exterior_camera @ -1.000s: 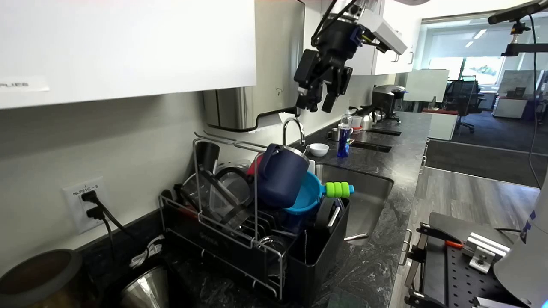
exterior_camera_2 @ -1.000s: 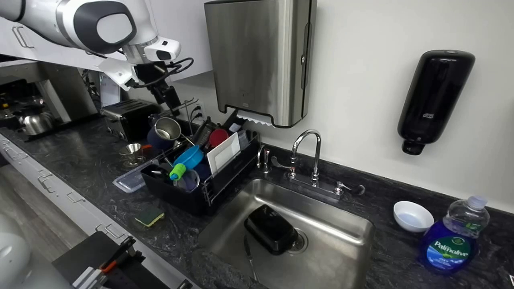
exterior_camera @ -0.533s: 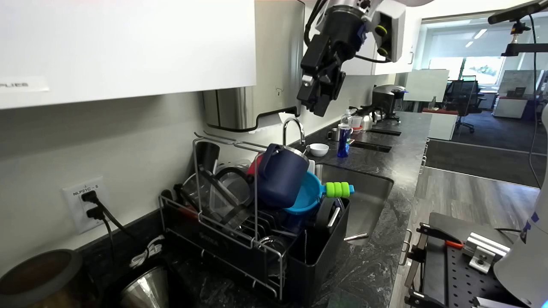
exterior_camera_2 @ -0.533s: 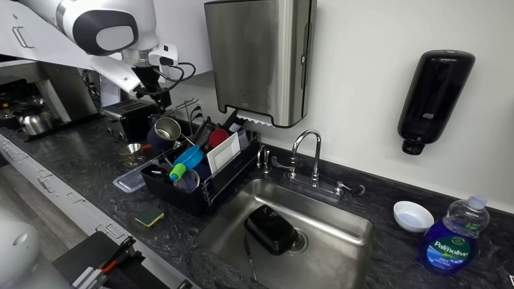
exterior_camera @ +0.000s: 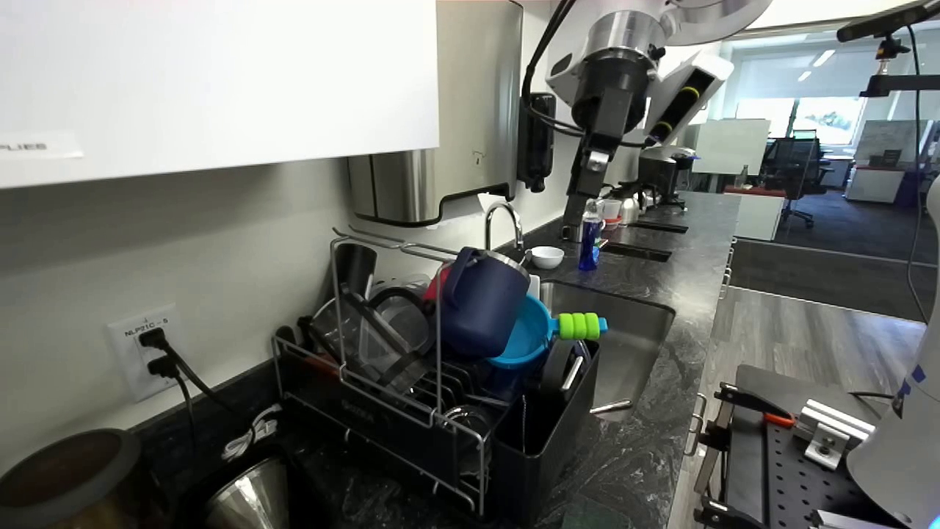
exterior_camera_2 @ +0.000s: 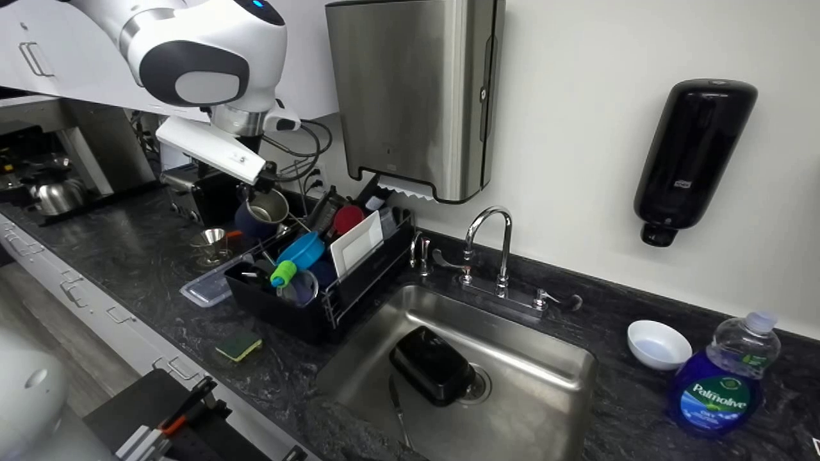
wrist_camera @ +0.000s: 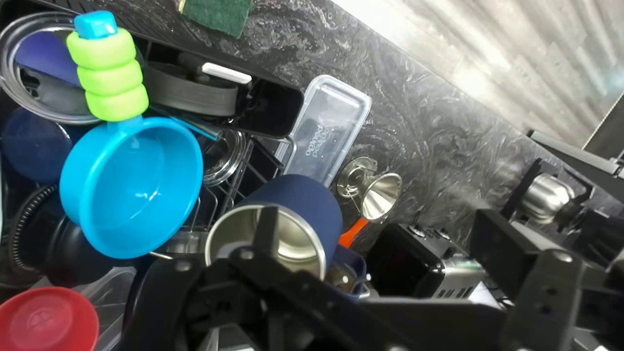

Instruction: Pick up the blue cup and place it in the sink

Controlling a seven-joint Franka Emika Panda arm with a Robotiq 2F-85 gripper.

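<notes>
In an exterior view, a navy mug [exterior_camera: 481,308] leans on the dish rack [exterior_camera: 396,433], probably drying. In an exterior view, the sink [exterior_camera_2: 532,397] lies beside that rack. In the wrist view, the gripper [wrist_camera: 374,217] stands wide, empty, presumably for the blue cup [wrist_camera: 34,146] in the rack.

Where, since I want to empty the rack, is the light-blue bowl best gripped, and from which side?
Probably by its ribbed green handle, from above, closing crosswise: it is slimmer than the bowl, juts straight from its side and has nothing lying on it. The wide rim looks a poorer hold.
</notes>
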